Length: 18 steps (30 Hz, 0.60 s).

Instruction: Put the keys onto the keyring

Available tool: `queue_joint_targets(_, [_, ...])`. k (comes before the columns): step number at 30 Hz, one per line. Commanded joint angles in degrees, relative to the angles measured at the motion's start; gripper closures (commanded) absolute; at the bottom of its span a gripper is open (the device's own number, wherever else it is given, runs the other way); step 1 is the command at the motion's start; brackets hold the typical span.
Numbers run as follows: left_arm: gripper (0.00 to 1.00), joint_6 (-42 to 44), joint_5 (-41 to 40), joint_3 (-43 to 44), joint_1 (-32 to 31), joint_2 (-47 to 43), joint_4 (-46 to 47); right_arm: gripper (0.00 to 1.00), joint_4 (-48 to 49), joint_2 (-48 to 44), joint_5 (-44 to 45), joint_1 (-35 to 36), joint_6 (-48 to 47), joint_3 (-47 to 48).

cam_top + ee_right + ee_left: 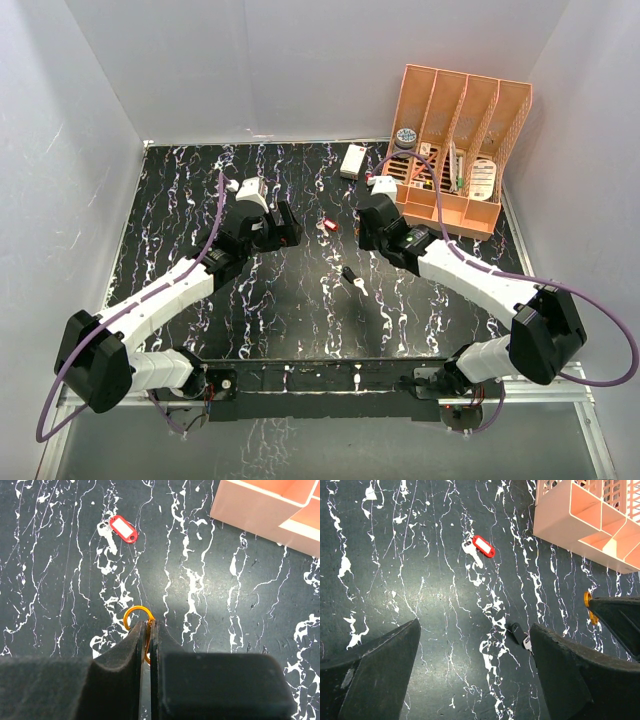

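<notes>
One red-headed key (pixel 322 225) at mid-frame plus one black-headed key (pixel 352 278) just below centre: two in all, both on the one desk (pixel 180 190). One keyring (pixel 137 617), thin and orange, low in the right wrist view. One white box (pixel 351 161) and one orange divided rack (pixel 455 150), upper right. Two of the grasping kind: left tool (pixel 284 226), right tool (pixel 366 228).

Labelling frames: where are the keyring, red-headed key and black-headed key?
keyring (pixel 134 608): right wrist view, top arc of the loop.
red-headed key (pixel 484 546): left wrist view, red head.
black-headed key (pixel 514 628): left wrist view, black head.
</notes>
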Motion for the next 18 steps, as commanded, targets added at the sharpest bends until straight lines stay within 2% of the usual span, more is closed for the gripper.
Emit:
queue_joint_targets(1, [0.03, 0.62, 0.18, 0.75, -0.27, -0.3, -0.47, 1.0, -2.01, 0.26, 1.47, 0.39, -0.62, 4.95])
queue_joint_targets(8, [0.01, 0.95, -0.02, -0.53, -0.27, -1.4, 0.14, 1.0, -3.74, -0.15, 2.24, 0.44, -0.83, 6.06])
queue_joint_targets(18, [0.01, 1.58, 1.42, 0.86, -0.27, 1.08, 0.11, 1.0, -15.78, 3.53, 2.65, 0.5, -1.09, 13.81])
